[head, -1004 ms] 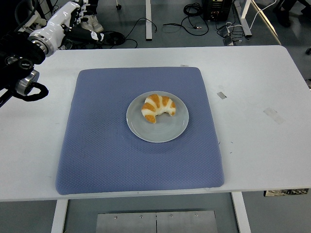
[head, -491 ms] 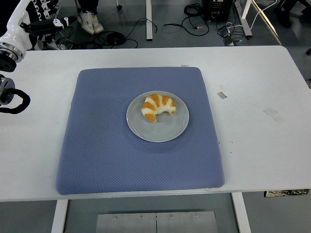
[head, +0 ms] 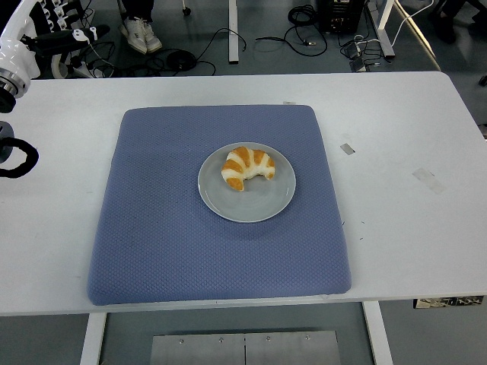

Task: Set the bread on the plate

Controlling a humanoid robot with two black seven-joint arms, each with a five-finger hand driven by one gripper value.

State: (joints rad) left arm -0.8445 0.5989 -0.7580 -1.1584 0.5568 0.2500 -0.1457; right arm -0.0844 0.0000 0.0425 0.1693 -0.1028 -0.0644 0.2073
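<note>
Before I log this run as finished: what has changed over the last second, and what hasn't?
The left arm pulled back toward the table's far left corner and is now mostly out of the picture; its hand can still be partly made out. It took hold of nothing. The bread stayed on the grey plate, in the middle of the blue mat, none of them shifted. The right arm was never in view.

A matt, dimpled blue cloth mat is laid on the smooth white table; the grey plate looks smooth, the bread glazed.
</note>
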